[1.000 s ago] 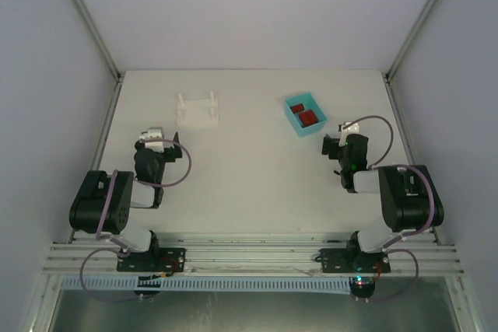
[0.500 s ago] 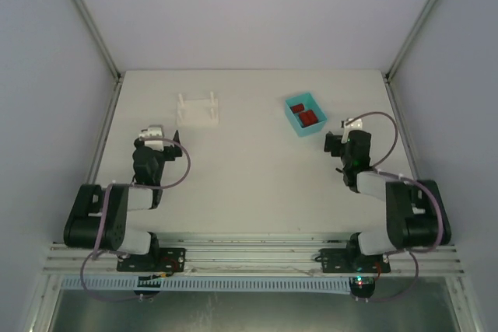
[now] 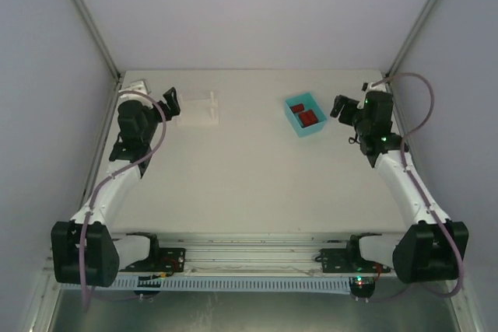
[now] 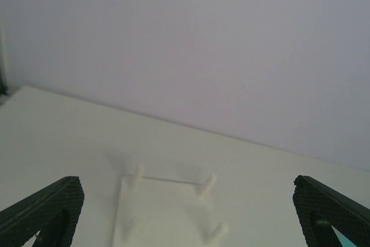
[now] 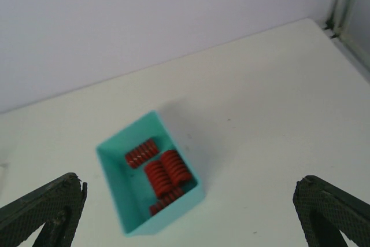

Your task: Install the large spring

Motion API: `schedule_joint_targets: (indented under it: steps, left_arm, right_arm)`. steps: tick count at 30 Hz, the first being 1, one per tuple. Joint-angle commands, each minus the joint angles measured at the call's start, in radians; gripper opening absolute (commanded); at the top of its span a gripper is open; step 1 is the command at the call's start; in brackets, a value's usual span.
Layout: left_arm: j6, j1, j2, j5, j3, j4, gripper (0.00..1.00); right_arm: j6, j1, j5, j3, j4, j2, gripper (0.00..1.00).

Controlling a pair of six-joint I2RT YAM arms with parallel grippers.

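Right wrist alone resolves perhaps four red springs (image 5: pixel 162 174) (teal bin (image 5: pixel 165 217)); both claws (image 4: pixel 188 209) (image 5: pixel 189 209) released

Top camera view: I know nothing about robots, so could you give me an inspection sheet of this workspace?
Surface: white table, holding two items.
Job's things: white peg stand, pegs bare; teal bin holding red springs.
Clutter: nothing seen.
Grippers: left gripper open, facing the stand; right gripper open, facing the bin; both hold nothing.
Cables: purple cable looped along each arm.
Surroundings: pale walls, metal frame posts.
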Motion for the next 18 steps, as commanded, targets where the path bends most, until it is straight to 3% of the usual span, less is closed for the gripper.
schedule_joint_targets:
  steps: [1, 4, 10, 18]
  left_arm:
    - [-0.162, -0.002, -0.034, 0.186, -0.020, -0.168, 0.99]
    - [-0.268, -0.002, -0.073, 0.277, -0.133, -0.017, 0.99]
    - [-0.304, -0.023, -0.020, 0.346, -0.147, -0.027, 0.99]
    - [-0.245, -0.252, -0.010, 0.201, -0.236, 0.038, 0.99]
  right_arm:
    - [0.146, -0.011, -0.085, 0.063, -0.261, 0.032, 0.99]
    - [0.146, -0.012, -0.104, 0.068, -0.222, 0.055, 0.99]
    - [0.146, 0.019, -0.165, 0.195, -0.294, 0.213, 0.95]
    - [0.068, 0.127, -0.010, 0.365, -0.353, 0.418, 0.77]
